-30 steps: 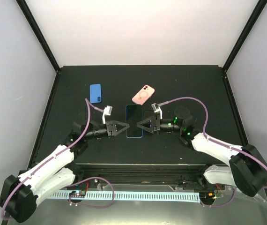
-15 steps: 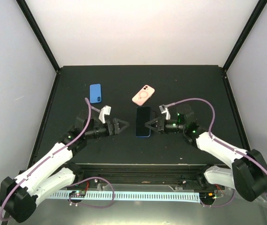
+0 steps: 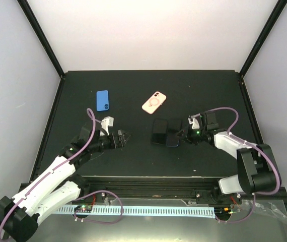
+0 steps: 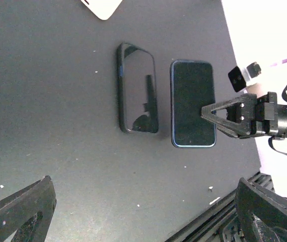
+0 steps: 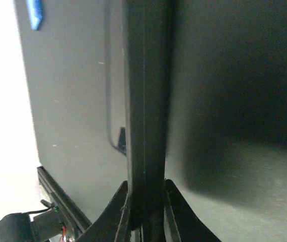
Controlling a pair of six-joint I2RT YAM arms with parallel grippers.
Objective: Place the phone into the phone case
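The phone [image 3: 173, 130] has a dark screen and a thin blue rim. My right gripper [image 3: 180, 134] is shut on its right long edge. In the right wrist view the phone [image 5: 146, 75] shows edge-on between the two fingers, casting a broad shadow to its right. Just left of it a black glossy phone-sized shell [image 3: 159, 132] with a thin rim lies flat on the table. The left wrist view shows that shell [image 4: 138, 85], the phone [image 4: 191, 96] and the right gripper [image 4: 206, 111] side by side. The pale pink phone case [image 3: 154, 103], white ring up, lies farther back. My left gripper [image 3: 126, 137] is open and empty, left of the shell.
A blue phone-sized item [image 3: 102, 100] lies at the back left of the black table [image 3: 209, 91]. Black frame posts and pale walls bound the table on three sides. A metal rail runs along the near edge behind the arm bases.
My left gripper let go, opened wide and drew back to the left. The right gripper carried the phone to the right, and the black shell now lies apart beside it.
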